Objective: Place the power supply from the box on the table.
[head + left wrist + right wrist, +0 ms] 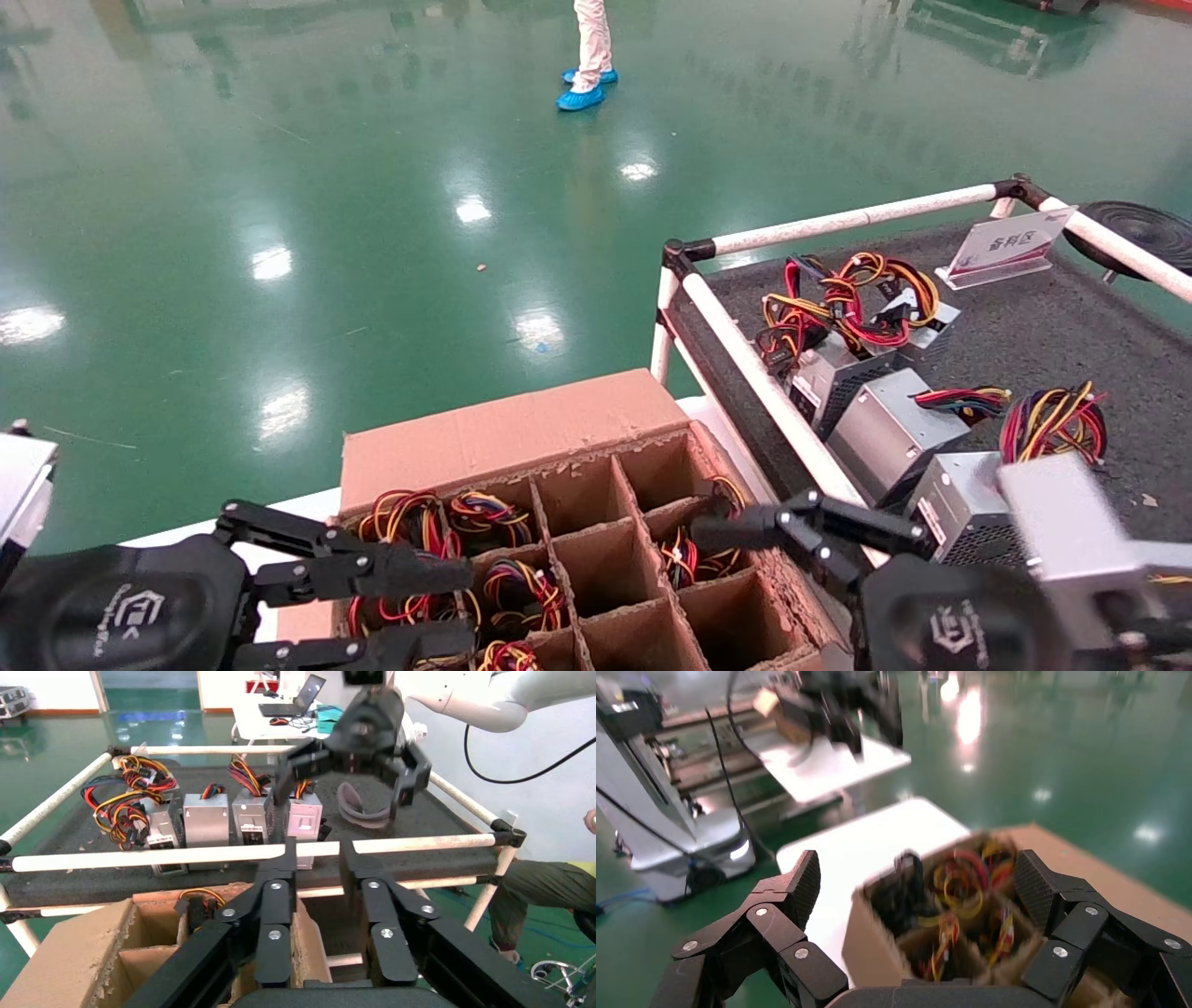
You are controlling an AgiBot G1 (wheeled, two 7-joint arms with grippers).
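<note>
- Right up close, the black left gripper (424,606) hangs over the left cells of the big brown cardboard box (596,559), fingers parted and empty.
- Beside it, the black right gripper (717,527) sits over the box's right edge, spread wide, nothing in it.
- Wire bundles fill roughly five or six of the box's divider cells; the units under them are hidden.
- Four silver-grey metal power supplies (206,820) stand in a row on the dark grey felt table (1043,345), which only the left wrist view lines up cleanly.
- Farther off, a small white sign (1006,244), then glossy green floor (279,186) and someone's blue shoe covers (582,93).
</note>
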